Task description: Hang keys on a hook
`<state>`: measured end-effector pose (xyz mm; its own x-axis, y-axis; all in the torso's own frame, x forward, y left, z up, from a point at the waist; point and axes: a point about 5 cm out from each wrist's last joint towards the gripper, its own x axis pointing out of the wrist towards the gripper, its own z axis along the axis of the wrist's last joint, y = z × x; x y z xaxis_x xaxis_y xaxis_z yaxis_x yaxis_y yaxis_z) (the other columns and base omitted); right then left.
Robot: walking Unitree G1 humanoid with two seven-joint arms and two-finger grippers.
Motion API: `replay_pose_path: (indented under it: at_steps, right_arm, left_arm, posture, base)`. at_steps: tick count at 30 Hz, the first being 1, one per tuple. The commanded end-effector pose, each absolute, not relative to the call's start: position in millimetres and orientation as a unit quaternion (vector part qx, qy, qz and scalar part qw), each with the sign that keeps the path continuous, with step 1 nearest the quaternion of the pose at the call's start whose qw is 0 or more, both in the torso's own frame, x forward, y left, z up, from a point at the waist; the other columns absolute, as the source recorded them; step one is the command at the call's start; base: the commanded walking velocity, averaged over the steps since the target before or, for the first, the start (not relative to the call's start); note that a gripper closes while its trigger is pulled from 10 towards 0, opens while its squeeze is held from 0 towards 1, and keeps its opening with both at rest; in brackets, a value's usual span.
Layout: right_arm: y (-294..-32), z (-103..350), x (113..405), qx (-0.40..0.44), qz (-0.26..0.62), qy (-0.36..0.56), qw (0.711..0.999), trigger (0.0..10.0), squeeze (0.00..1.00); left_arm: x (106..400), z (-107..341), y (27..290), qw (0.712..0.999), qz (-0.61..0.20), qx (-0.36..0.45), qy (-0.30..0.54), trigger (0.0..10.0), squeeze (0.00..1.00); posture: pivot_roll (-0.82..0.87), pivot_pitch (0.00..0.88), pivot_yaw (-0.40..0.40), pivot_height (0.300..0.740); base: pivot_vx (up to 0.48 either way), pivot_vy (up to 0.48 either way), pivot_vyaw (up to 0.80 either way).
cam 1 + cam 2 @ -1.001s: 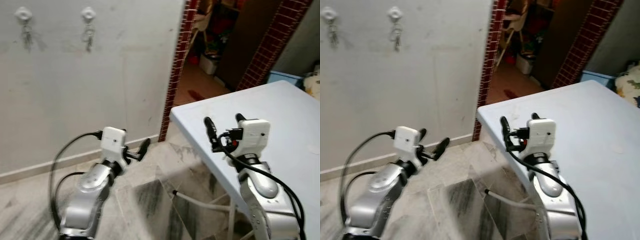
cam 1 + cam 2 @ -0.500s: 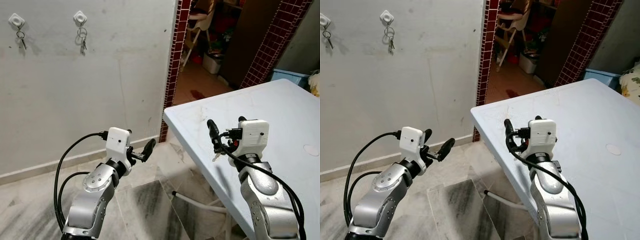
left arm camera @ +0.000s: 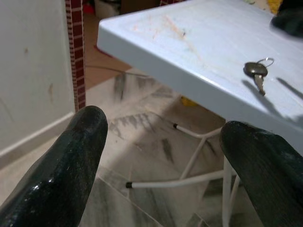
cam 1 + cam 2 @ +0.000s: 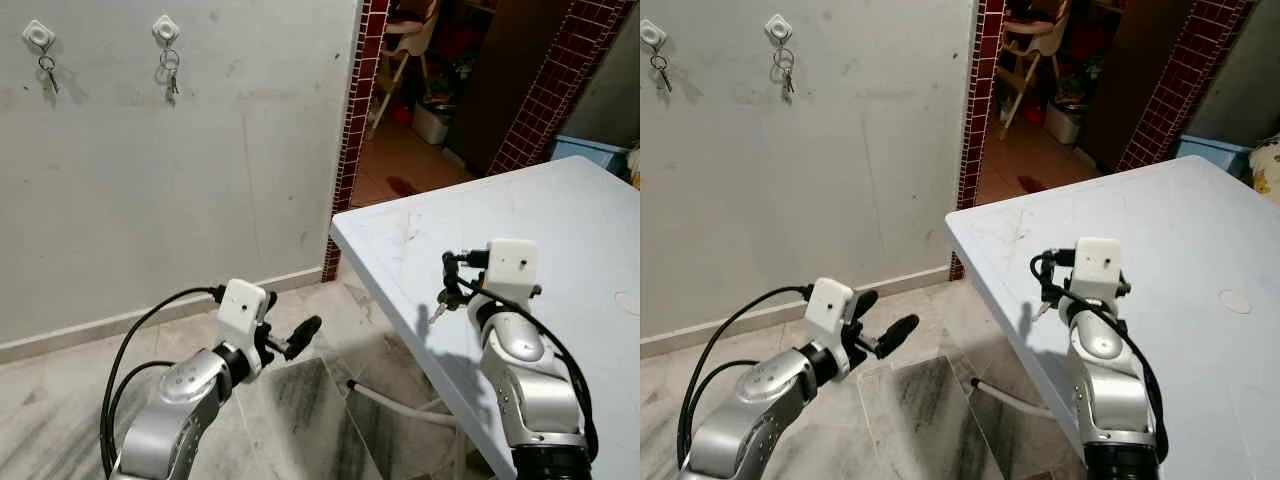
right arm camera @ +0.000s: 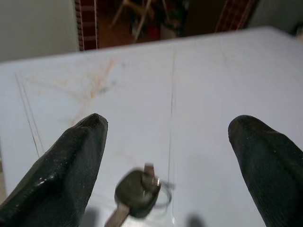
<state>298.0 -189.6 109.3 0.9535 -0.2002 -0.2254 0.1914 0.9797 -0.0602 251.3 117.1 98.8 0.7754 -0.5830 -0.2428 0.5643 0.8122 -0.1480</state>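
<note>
A dark-headed key (image 4: 437, 310) on a ring lies near the front edge of the pale blue table (image 4: 570, 210). My right gripper (image 4: 452, 290) hangs just above it, nearly level. In the right wrist view the key (image 5: 139, 191) sits between and below the wide-open fingers (image 5: 66, 175), untouched. Two white hooks (image 4: 165, 27) on the grey wall, up to the left, each carry keys. My left gripper (image 4: 288, 322) is open and empty, at about table height, facing the table; its wrist view shows the key (image 3: 257, 71) on the tabletop.
A doorway (image 4: 420, 90) edged in red brick tile opens behind the table, with a high chair and a bin inside. White table legs (image 4: 400, 405) cross the marble floor between my arms. A blue box (image 4: 585, 152) sits at far right.
My right gripper has tipped downward and dropped closer to the key on the table. My left arm has sunk lower. The camera has shifted a little.
</note>
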Motion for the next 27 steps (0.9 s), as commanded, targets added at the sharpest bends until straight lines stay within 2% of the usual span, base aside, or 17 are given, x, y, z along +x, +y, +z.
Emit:
replay_pose_path:
  at_steps: [1,5,10,15,22,27]
  right_arm:
    - [-192.8,101.9,294.4,-0.005,-0.113,0.137,0.984,10.0,0.00]
    - [-191.2,90.7,285.9,0.001,-0.112,0.161,0.981,10.0,0.00]
    - [-195.5,85.0,279.8,0.003,-0.119,0.176,0.977,10.0,0.00]
    - [-197.9,79.8,275.8,-0.001,-0.118,0.195,0.974,10.0,0.00]
    - [-182.8,75.6,276.9,0.022,-0.075,0.205,0.976,10.0,0.00]
    - [-176.9,78.7,284.0,0.031,-0.076,0.192,0.978,10.0,0.00]
  left_arm:
    - [250.3,104.1,117.5,0.941,-0.310,-0.029,0.133,10.0,0.00]
    - [250.2,104.6,118.8,0.940,-0.309,-0.032,0.139,10.0,0.00]
    - [242.4,114.9,100.7,0.910,-0.387,-0.061,0.138,10.0,0.00]
    - [236.2,121.3,86.7,0.879,-0.452,-0.052,0.144,10.0,0.00]
    - [234.6,116.2,83.1,0.870,-0.465,-0.040,0.161,10.0,0.00]
    - [237.0,116.3,84.0,0.870,-0.466,-0.031,0.161,10.0,0.00]
  posture:
    - [0.13,0.000,-0.092,0.740]
    - [0.13,0.000,-0.092,0.740]
    - [0.13,0.000,-0.092,0.740]
    - [0.12,0.000,-0.086,0.740]
    - [0.11,0.000,-0.084,0.740]
    - [0.11,0.000,-0.086,0.740]
  base:
    - [0.000,0.000,0.00]
    - [0.000,0.000,0.00]
    - [0.000,0.000,0.00]
    - [0.000,0.000,0.00]
    - [0.000,0.000,0.00]
    - [0.000,0.000,0.00]
